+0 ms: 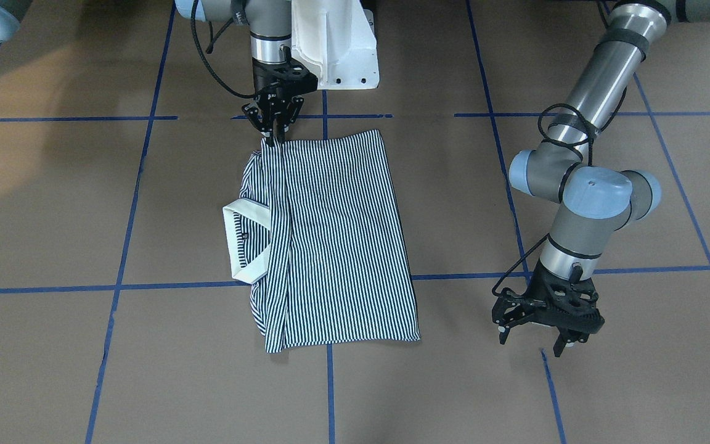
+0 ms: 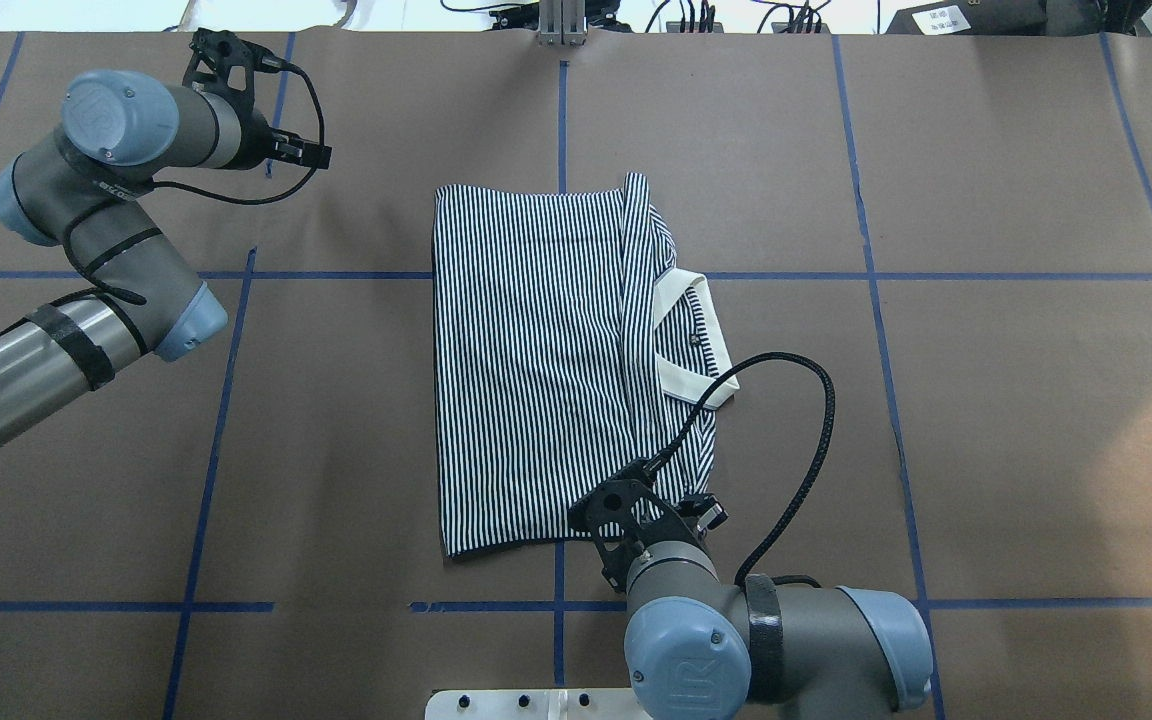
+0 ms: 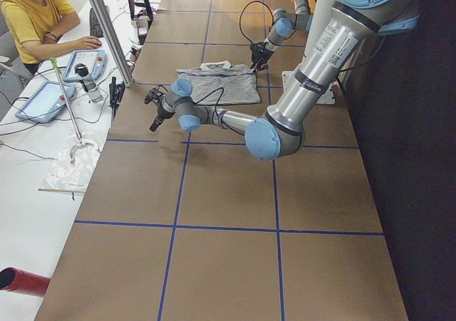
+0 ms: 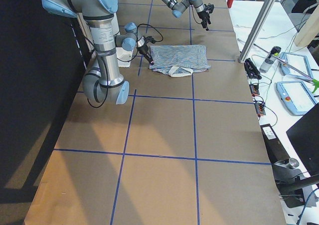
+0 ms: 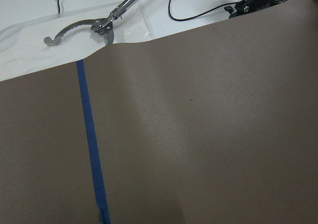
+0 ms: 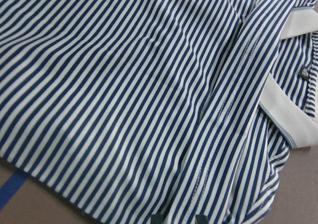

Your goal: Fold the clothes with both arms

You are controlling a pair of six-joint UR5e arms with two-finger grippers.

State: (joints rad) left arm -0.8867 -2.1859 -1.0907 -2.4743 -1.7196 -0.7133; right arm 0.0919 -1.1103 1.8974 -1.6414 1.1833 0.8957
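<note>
Flagging for you: polo shirt (image 1: 330,234) collar tag (image 6: 304,74) unreadable; right gripper (image 1: 273,135) tips mostly cropped, part open at shirt edge; left gripper (image 1: 530,345) spread above table (image 1: 53,216).

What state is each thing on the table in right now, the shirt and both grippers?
Polo shirt, folded, lying flat, white collar sticking out at one side.
Right gripper, part open at the shirt's edge nearest the robot.
Left gripper, open, empty, well clear of the shirt.
</note>
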